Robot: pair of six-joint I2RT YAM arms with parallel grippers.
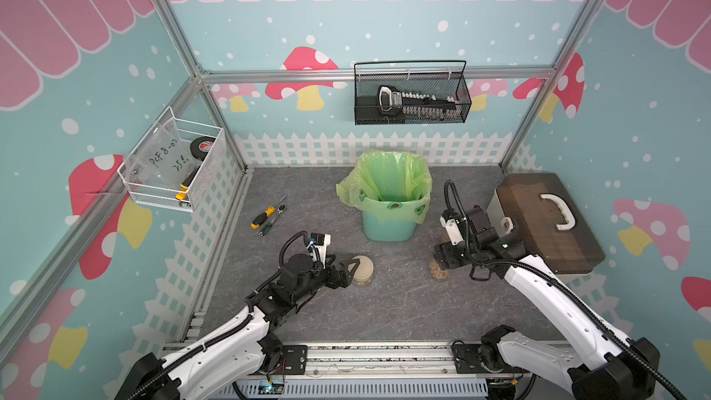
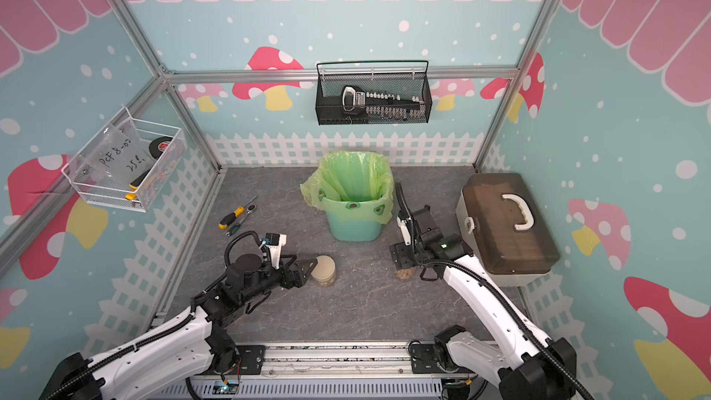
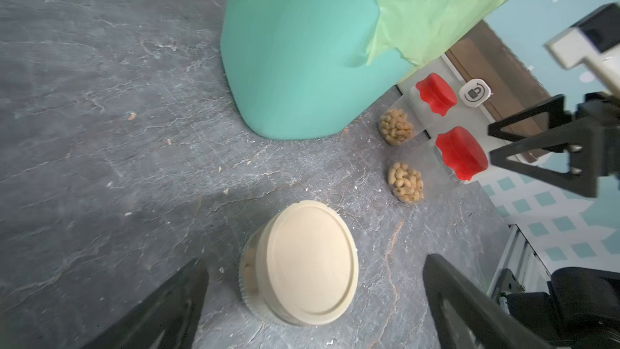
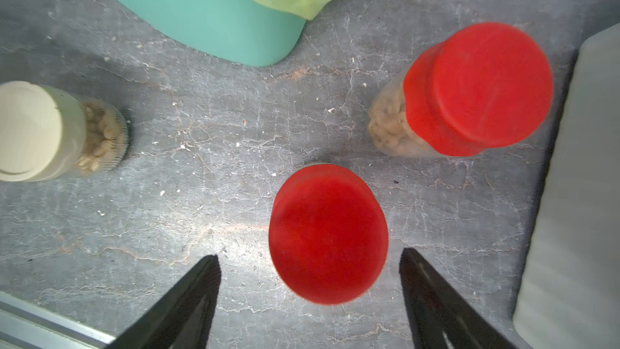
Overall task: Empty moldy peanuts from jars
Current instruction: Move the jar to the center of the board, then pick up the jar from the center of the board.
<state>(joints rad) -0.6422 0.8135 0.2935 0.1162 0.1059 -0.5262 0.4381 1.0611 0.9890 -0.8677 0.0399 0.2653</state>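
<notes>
Peanuts (image 3: 405,182) inside 3 capped jars (image 4: 328,233)

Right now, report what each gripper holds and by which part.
Nothing is held. The left gripper is open at the beige-lidded clear jar; the right gripper is open over a red-lidded clear jar.

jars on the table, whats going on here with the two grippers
Nothing has been emptied yet. The left gripper is open around the beige-lidded jar, and the right gripper is open over the nearer red-lidded jar; neither grips. The other red-lidded jar stands apart beside it. All three are closed with peanuts inside, and the green-bagged bin waits behind.
</notes>
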